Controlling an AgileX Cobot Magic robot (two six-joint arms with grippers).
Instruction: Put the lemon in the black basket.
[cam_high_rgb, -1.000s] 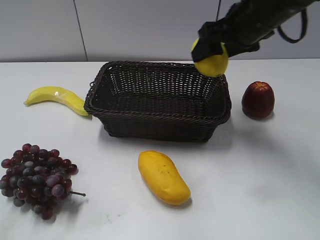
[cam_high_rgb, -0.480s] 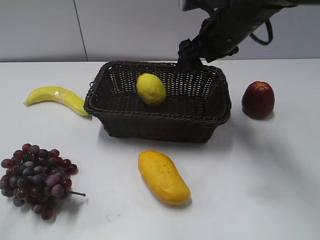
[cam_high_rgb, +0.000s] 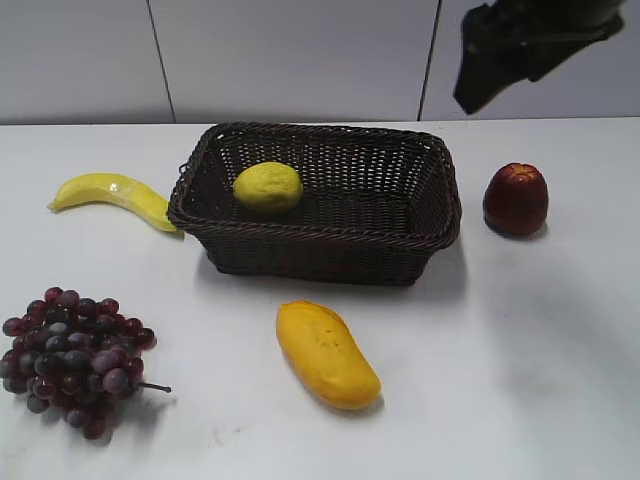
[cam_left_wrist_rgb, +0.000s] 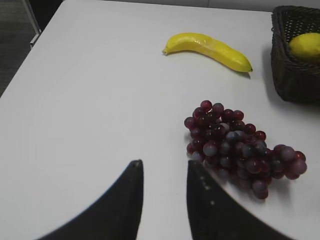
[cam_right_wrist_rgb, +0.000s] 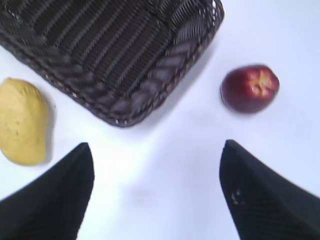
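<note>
While right tool (cam_right_wrist_rgb: 155, 192) hovers spread wide, empty, lemon (cam_high_rgb: 267, 188) lies in black basket (cam_high_rgb: 400, 255), well apart

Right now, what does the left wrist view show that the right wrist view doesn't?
Only the left wrist view shows the banana, the grapes and the lemon lying inside the black basket, with the left gripper and its fingers close together above bare table. Only the right wrist view shows the mango and the red apple, framed by the right gripper with its fingers spread wide and holding nothing. Both views share the black basket and the white table.
</note>
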